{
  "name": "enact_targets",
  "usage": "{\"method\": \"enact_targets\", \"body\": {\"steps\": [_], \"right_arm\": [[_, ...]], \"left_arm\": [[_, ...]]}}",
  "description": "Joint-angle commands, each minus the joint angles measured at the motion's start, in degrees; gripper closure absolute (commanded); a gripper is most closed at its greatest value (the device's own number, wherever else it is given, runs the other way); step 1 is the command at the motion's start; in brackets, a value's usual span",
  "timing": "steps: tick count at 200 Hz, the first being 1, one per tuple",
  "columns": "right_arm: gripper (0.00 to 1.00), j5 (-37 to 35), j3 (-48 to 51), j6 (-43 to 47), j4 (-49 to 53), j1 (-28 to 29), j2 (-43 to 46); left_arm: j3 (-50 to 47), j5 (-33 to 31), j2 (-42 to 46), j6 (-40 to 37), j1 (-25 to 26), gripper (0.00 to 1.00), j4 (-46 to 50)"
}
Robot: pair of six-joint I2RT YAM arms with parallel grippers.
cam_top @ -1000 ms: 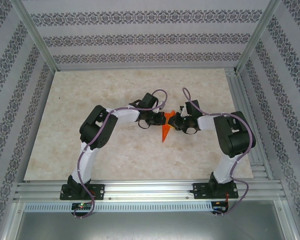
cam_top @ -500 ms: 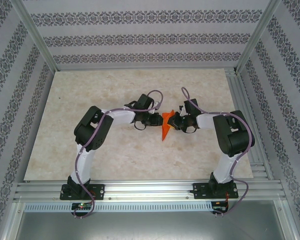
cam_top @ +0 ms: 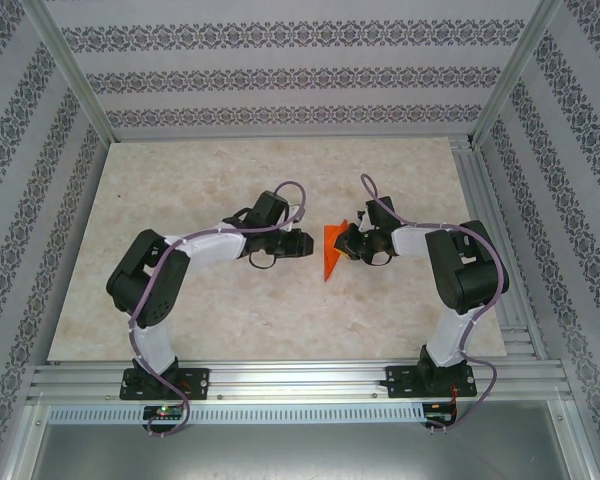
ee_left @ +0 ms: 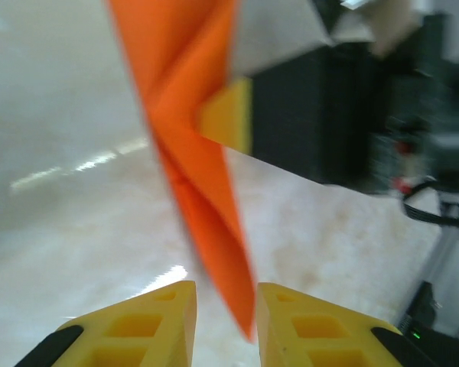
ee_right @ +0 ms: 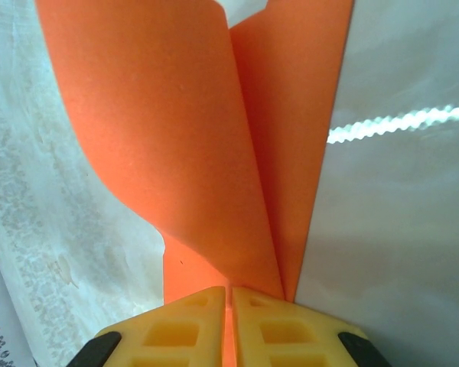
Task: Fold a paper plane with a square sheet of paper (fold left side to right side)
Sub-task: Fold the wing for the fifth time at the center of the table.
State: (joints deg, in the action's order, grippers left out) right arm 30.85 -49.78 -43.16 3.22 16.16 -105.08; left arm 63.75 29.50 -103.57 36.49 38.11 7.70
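My right fingers (ee_right: 195, 321) are shut flat on the orange paper plane (ee_right: 176, 138) and nothing else is holding it. It lies in their pinch, down on the desk (cam_top: 180, 200). My left fingers (ee_left: 161, 313) are parted with nothing between them. From the left wrist the plane's pointed tip lies just ahead of their gap. From above they sit a little apart from the paper, on the side away from my right fingers.

What worries me is the loose layer. Just beyond my right fingertips one flap bows away from the flatter layer beside it, so I judge the crease is not pressed hard. Left alone, the fold could spring wider and lose its line.

The grip is another risk. It is a narrow pinch on thin paper near one edge, and any twist of my right wrist could make the sheet pivot, slide out, or tear at the pinch.

The third risk is my left fingers going back in. The tip lines up with their gap, but the gap is narrow. An approach slightly off-line would catch the point on a fingertip and buckle it, or shove the whole plane sideways in my right fingers and skew the centre crease.

I would widen the left fingers first, then close on both layers together — slowly.
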Motion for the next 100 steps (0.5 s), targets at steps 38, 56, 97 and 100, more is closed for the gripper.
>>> {"method": "enact_targets", "body": {"steps": [38,56,97,100], "right_arm": [[0.88,-5.4,0.6,1.9,5.2,1.1,-2.8],[0.87,-5.3,0.5,2.0,5.4,1.0,-2.8],[0.87,-5.4,0.2,2.3,5.6,1.0,-3.1],[0.87,-5.3,0.3,2.3,5.6,1.0,-3.2]], "left_arm": [[3.5,2.2,-3.5,4.2,6.9,0.72,-5.1],[3.3,2.2,-4.6,4.6,7.0,0.72,-5.9],[4.2,1.3,-7.4,3.2,7.2,0.72,-3.8],[4.2,1.1,-7.6,3.1,7.2,0.72,-3.8]]}}
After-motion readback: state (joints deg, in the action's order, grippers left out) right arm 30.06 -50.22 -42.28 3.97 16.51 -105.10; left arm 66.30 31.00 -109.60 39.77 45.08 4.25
